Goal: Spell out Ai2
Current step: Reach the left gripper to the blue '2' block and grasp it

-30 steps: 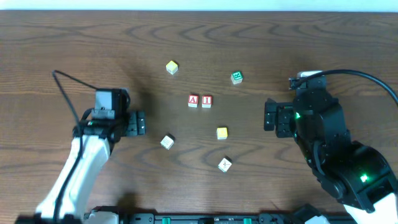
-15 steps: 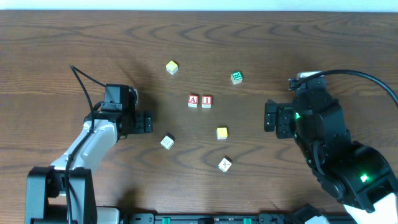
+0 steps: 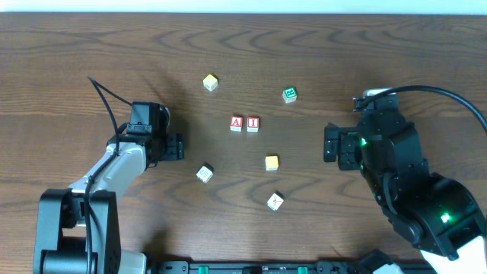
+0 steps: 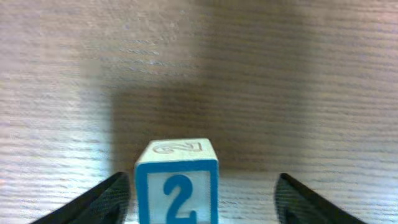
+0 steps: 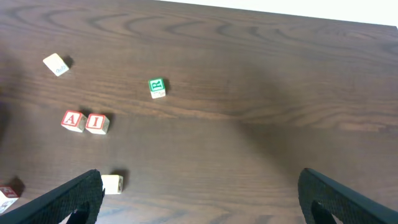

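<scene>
- The left hand is at the left centre of the overhead view and points toward the right of the frame. It is wide open and holds nothing.
- In the left wrist view the 2 block stands on the surface at the bottom centre, between the two dark fingers. It is nearer to the finger at the left and seems to touch neither. The blue 2 faces the camera upright. The block is a cube, so no long axis matters.
- The lower edge of this block is cut off by the frame, so I cannot tell how deep it sits between the fingers.
- In the overhead view I cannot tell for sure which spot the 2 block is at. I cannot read its print there.
- The A block and the I block stand side by side at the centre. The place for the 2 is to the right of the I block.
- The left hand is much nearer to the 2 block than the right one, so the grasp is its job.
- The right hand is at the right centre, well apart from all blocks. Its fingers are spread wide and it is empty.
</scene>
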